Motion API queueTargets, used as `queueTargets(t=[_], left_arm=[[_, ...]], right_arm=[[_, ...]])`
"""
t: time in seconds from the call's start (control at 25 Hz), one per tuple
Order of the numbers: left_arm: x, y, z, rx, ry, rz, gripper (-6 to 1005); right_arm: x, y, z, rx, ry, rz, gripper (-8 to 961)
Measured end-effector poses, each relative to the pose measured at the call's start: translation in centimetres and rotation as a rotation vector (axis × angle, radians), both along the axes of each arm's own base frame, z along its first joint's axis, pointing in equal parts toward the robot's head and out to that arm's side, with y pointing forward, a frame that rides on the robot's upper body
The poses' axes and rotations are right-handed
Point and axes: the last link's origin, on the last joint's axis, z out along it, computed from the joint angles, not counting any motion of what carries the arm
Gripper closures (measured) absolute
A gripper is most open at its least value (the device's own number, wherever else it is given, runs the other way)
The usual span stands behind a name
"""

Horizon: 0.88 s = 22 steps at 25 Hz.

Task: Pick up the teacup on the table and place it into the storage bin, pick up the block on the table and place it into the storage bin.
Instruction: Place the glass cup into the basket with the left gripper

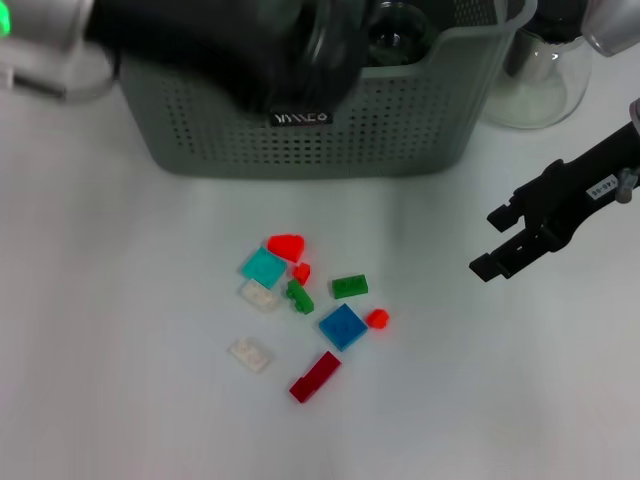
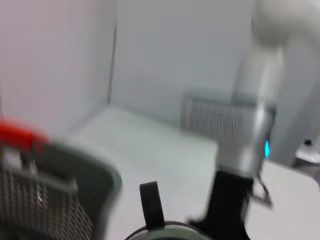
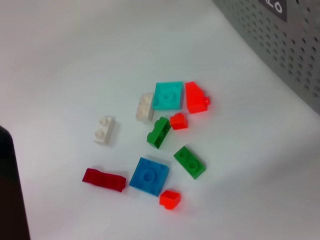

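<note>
I had the left arm reaching over the bin (image 1: pixel 300 140), its dark, blurred bulk covering the bin's top edge. A dark round shape sat inside the bin (image 1: pixel 398 30), probably the teacup, though I could not be sure. The left gripper itself was lost in that blur, but its fingers were nearly closed, most likely on something. The left wrist view gave me the bin's wall, the table, the other arm and a dark rounded rim below, with a gripper finger at it.

The right gripper (image 1: pixel 497 243) hung above the table (image 1: pixel 100 350) on the right, fingers apart and empty. The blocks lay scattered in front of the bin, well apart from it: a teal plate (image 1: pixel 263 266), a blue plate (image 1: pixel 343 326), two green bricks (image 1: pixel 350 286), a dark red bar (image 1: pixel 315 376), two white pieces and some small red ones.

By my reckoning the block was next, and the right gripper was the nearer one. The cluster lay to its left and a little toward me. One green brick and the small red piece (image 1: pixel 377 318) were closest. That green brick's long axis ran roughly across the table, so I judged the fingers should close across its short sides.
</note>
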Motion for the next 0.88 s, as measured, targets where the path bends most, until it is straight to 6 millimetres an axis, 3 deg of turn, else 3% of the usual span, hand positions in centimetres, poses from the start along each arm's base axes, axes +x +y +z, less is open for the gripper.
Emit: queueTargets(t=[0.12,0.28,0.48,0.56,0.88], left_arm=[[3.6,2.1,2.0,0.082,-0.007,-0.026,957],[4.9,6.2,3.0,0.176,0.05,0.088,957],[3.8,12.6,1.8,0.145,0.227,0.312,957],[3.1,13.9,1.0,0.138,0.288,0.361,957],[1.7,15.3,-2.9,0.228,0.513,0.361,957]], right_arm=[[-0.1,0.0,0.0,0.002,-0.001,-0.002,70],[-0.2,0.1,0.1,0.002,-0.002,-0.001,69],[-0.1,0.1,0.2,0.006,-0.005,-0.003,69],[-0.1,0.2,0.3,0.007,-0.006,-0.004,70],[-0.2,0.3,0.3,0.003,-0.015,-0.006,71]])
